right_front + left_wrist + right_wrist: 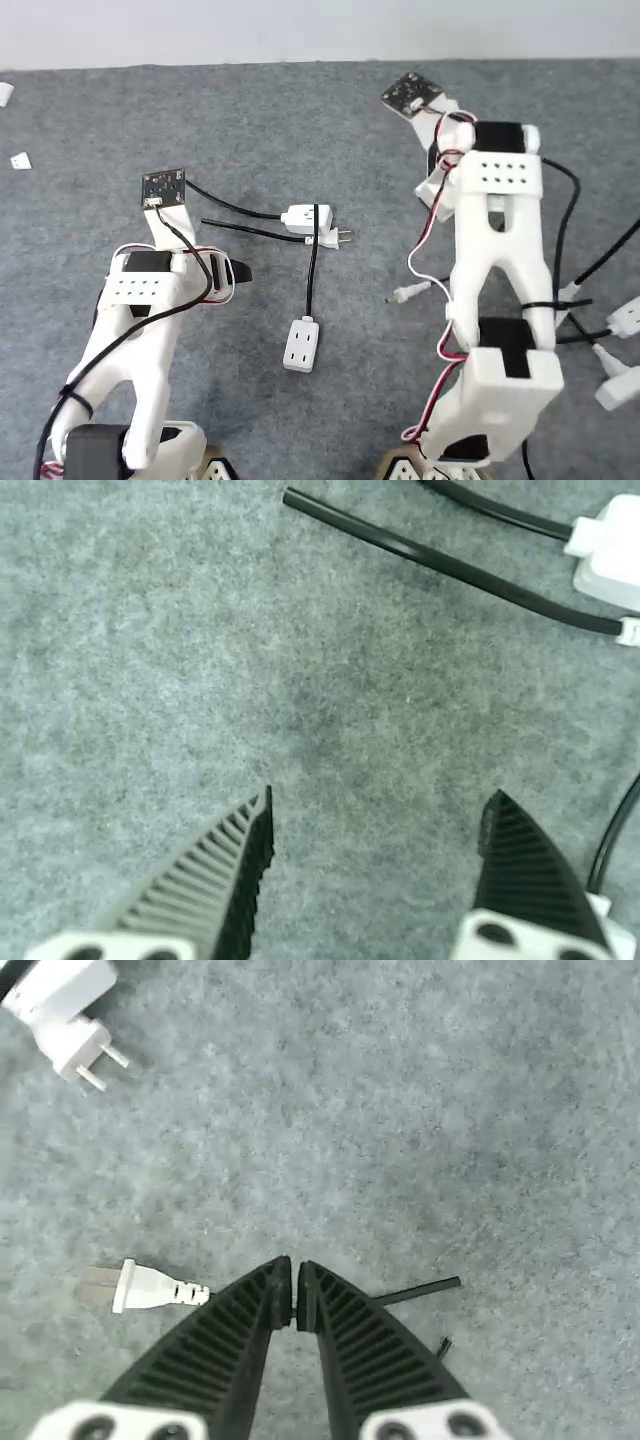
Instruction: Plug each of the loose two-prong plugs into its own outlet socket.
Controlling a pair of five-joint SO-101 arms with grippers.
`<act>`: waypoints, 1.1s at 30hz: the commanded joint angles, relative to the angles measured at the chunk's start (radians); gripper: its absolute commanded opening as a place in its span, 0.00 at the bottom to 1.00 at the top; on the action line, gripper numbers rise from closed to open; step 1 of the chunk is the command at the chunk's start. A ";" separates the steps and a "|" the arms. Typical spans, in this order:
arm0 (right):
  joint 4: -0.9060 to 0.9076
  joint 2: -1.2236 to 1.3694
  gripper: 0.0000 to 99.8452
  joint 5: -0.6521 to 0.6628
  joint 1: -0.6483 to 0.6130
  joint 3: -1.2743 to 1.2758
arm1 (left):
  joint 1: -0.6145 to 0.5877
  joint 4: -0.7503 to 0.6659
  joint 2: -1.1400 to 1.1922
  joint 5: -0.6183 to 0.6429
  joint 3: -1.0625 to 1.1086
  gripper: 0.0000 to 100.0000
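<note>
A white two-prong plug (410, 294) lies loose on the grey mat beside the right arm; it lies just beside my shut right gripper (293, 1282), apart from the fingers, as the same plug (150, 1285). A second two-prong plug (335, 238) (70, 1015) lies mid-table next to a white socket piece (303, 216) on a black cable. A white outlet socket (301, 343) lies nearer the front. My left gripper (380, 810) (235, 272) hangs open over bare mat, left of these parts, holding nothing.
Black cables (440, 560) run across the mat between the left arm and the white socket piece (610, 550). More white plugs and cables (622, 318) lie at the right edge. A short black cable end (420, 1290) lies by the right fingers.
</note>
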 commanded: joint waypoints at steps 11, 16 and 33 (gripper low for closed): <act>0.185 -0.007 0.06 -0.865 -0.012 -0.017 | -0.008 -0.015 -0.012 -0.009 -0.022 0.31; 0.117 -0.048 0.05 -0.930 -0.051 0.172 | -0.008 -0.015 -0.012 -0.009 -0.022 0.31; -0.341 -0.315 0.02 -0.875 -0.025 0.876 | -0.008 -0.015 -0.012 -0.009 -0.022 0.31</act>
